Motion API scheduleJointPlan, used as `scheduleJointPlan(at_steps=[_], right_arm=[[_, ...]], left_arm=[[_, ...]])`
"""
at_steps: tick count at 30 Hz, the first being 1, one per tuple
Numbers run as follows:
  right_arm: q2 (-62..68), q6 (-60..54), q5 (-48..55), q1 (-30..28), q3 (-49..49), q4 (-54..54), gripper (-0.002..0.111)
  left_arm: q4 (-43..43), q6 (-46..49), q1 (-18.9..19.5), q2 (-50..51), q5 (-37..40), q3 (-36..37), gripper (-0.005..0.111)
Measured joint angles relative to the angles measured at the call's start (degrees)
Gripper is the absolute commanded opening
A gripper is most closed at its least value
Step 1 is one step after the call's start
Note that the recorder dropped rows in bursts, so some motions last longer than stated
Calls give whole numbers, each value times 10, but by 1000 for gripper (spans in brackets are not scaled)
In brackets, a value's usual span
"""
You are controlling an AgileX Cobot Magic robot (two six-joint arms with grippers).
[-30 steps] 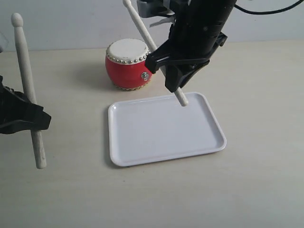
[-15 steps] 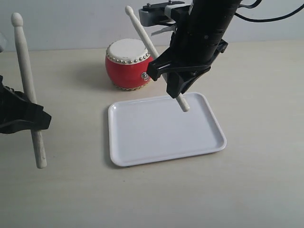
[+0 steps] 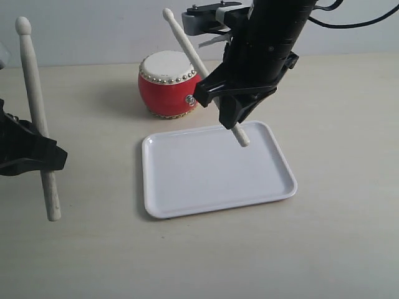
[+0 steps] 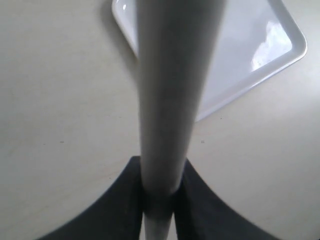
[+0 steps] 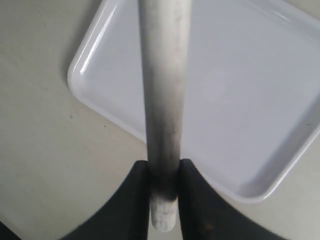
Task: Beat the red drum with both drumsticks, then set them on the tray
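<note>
- Wood, pale and worn: I judge both drumsticks to be light and stiff, round enough to roll or swivel in a loose pinch.
- My left gripper [image 3: 47, 156] is closed tight around the left drumstick [image 3: 34, 93], low on its shaft. The stick stands nearly upright over the bare table [image 3: 324, 237], well left of the tray [image 3: 206, 177], with its rounded tip up.
- My right gripper [image 3: 232, 115] is clamped on the right drumstick [image 3: 184, 40] near its butt. The stick leans, with the butt over the far part of the tray and the tip slanting up across the red drum [image 3: 167, 84]. The butt hangs clear above the tray.
- The drum sits on the table just behind the tray's far left corner, skin up.
- Both holds are low, so the long free end has leverage. I'd expect a hard tap to twist a stick between the fingers.
- The drum looks small and light, so a sideways hit could shove it.
- The tray's rim is low and its surface looks glossy. A stick dropped from height may bounce or roll out, so I'd lay each one flat and lengthwise.
</note>
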Motion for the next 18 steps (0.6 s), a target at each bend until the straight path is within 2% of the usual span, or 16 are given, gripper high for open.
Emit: scheduleJointPlan(at_steps=[4,9,18], right_arm=[[0,-51,11,0,0,-11,0],[-1,-197,14,0,0,-69,0],[24,-438,-7,0,0,-235,0]], left_arm=[[0,2,0,0,0,0,0],[0,3,0,0,0,0,0],[0,3,0,0,0,0,0]])
